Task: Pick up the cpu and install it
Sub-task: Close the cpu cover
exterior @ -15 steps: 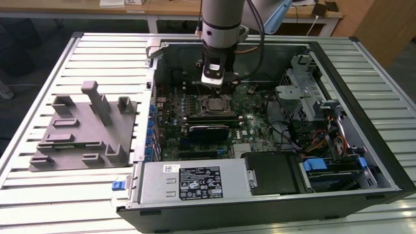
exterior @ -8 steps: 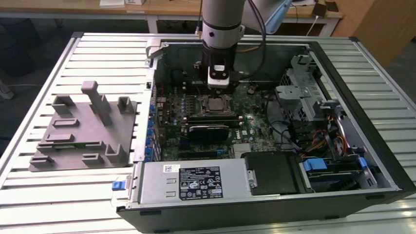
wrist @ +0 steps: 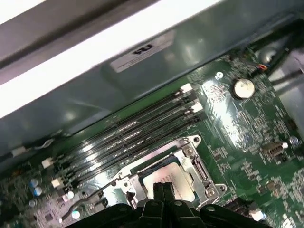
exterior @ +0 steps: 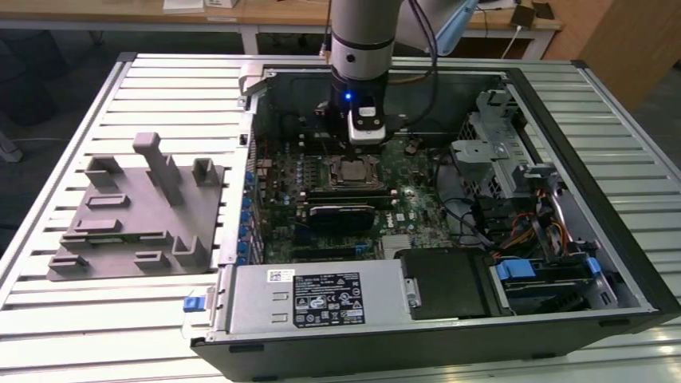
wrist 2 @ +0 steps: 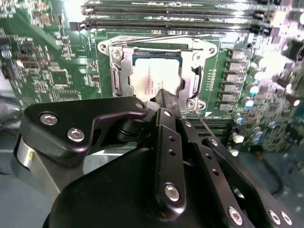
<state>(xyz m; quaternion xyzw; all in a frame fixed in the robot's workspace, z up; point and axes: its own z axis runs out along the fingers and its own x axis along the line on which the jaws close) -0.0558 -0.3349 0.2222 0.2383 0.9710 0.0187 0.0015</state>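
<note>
Inside the open computer case [exterior: 447, 351] on the tabletop [exterior: 159, 96], the motherboard [exterior: 420, 179] carries a socket [wrist 2: 121, 71] already holding the cpu [wrist 2: 152, 78], so pick-up and placing look done, with the jaws closed together, empty, just above it.

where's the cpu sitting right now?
The cpu lies in the motherboard's socket frame, beside the memory slots, in both wrist views; the gripper hangs over one edge of it.
</note>
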